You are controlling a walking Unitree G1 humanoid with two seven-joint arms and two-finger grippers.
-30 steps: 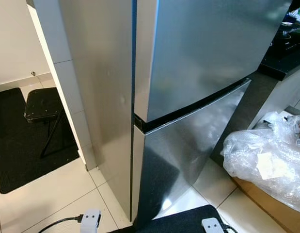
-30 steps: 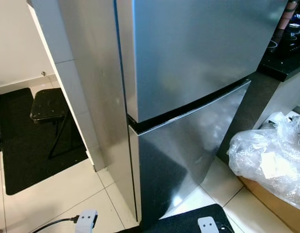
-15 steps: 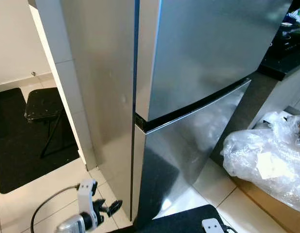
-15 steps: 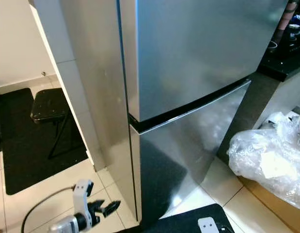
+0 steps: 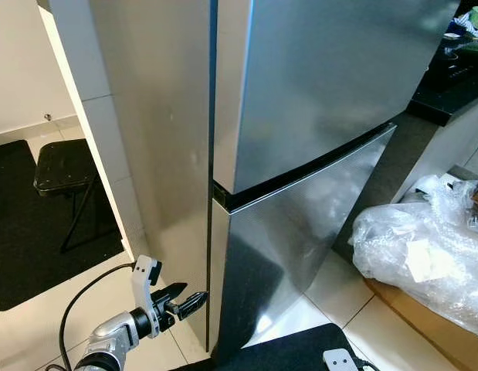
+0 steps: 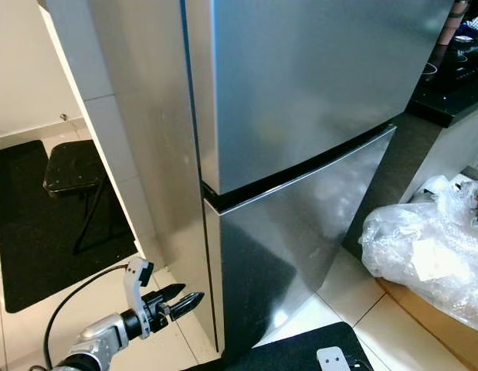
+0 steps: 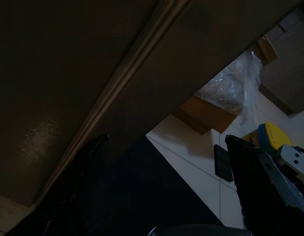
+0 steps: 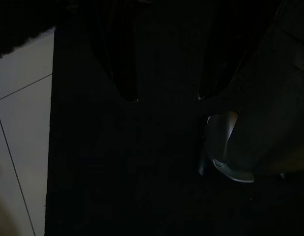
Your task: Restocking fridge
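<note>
A tall stainless-steel fridge stands before me, its upper door (image 5: 323, 85) and lower door (image 5: 300, 232) both closed, with a dark seam between them. My left gripper (image 5: 194, 295) is raised low down at the fridge's left front corner, beside the lower door's edge, open and holding nothing. In the left wrist view its fingers (image 7: 93, 167) frame the dark fridge side and the door seam. The right wrist view is very dark; the right gripper (image 8: 166, 98) hangs over a black mat with its fingers apart.
A black stool (image 5: 59, 166) stands on a dark rug (image 5: 22, 239) to the left, behind a white wall corner (image 5: 96, 139). At the right a bubble-wrap bundle (image 5: 416, 247) lies on a cardboard box (image 5: 428, 321). A black counter (image 5: 455, 85) is at the upper right.
My left arm has risen from the bottom edge and reached forward, bringing its gripper close to the fridge's left front corner. The view has shifted slightly.
</note>
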